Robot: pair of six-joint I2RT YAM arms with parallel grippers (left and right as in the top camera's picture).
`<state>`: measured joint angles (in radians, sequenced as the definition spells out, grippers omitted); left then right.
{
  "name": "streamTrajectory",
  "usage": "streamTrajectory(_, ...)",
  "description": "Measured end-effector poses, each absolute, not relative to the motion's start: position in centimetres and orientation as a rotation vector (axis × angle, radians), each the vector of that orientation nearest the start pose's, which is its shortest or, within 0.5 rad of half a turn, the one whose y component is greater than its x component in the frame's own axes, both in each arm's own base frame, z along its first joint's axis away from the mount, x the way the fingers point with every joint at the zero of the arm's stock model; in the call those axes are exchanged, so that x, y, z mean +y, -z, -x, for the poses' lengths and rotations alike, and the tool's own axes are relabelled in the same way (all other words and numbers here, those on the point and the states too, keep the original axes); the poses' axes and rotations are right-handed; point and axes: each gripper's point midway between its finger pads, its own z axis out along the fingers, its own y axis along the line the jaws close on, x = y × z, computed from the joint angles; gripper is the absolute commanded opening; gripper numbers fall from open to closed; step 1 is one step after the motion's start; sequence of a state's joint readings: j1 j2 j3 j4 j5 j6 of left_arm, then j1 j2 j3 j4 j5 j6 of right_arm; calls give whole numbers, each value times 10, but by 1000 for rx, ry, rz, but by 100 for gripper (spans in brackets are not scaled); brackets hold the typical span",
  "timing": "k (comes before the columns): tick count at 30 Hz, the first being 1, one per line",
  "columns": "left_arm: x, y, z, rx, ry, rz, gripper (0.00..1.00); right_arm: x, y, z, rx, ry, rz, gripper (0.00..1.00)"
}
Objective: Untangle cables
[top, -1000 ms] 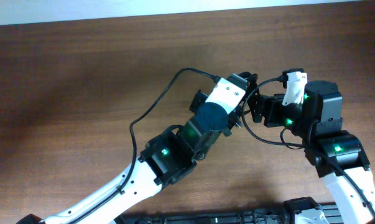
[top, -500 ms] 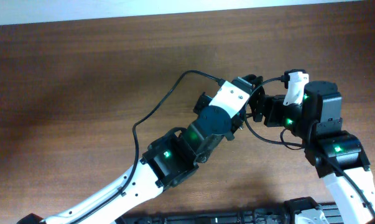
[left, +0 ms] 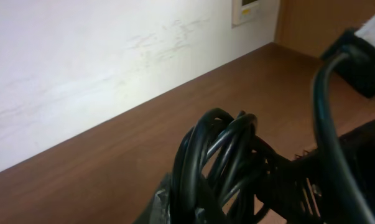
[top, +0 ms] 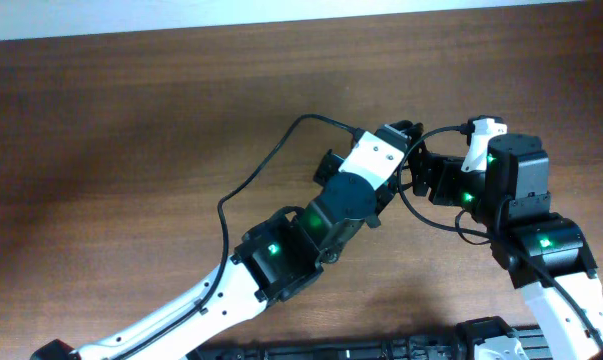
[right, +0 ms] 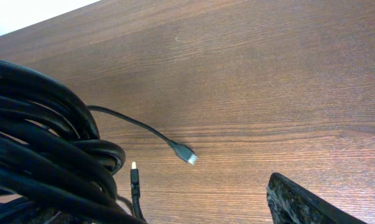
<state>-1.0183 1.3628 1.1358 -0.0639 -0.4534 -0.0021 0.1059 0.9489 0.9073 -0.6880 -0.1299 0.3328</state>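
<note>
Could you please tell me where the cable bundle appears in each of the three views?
Overhead: the cable bundle sits right of centre and is only partly visible.
Left wrist: its looped coils fill the bottom centre.
Right wrist: it fills the left edge, and a loose plug lies to its right.
Shared landmark: the brown wooden table.

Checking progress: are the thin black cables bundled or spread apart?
Bundled: the thin black cables form one thick coiled bunch; only two small plug ends stick out free.
</note>
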Motion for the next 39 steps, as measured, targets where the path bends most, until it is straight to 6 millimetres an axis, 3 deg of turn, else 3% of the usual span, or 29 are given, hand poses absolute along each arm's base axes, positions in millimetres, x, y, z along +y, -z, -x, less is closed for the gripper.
streamTrajectory(10, -331, -312, -295, 1723, 269, -606, 0, 51, -211, -293, 2338, -352, -213, 84)
streamTrajectory(18, -314, -317, -304, 1675, 70, -623, 0, 56, -213, -293, 2337, -368, -195, 84)
streamTrajectory(27, -295, -319, -320, 1676, -13, -595, 0, 61, -217, -295, 2324, -395, -177, 84)
streamTrajectory(31, -257, -332, -339, 1676, -143, -463, 0, 36, -198, -291, 2381, -250, -264, 84)
streamTrajectory(34, -230, -341, -347, 1676, -226, -375, 0, 30, -194, -292, 2388, -207, -280, 84)
streamTrajectory(39, -229, -342, -346, 1674, -238, -368, 0, 26, -194, -292, 2383, -181, -291, 84)
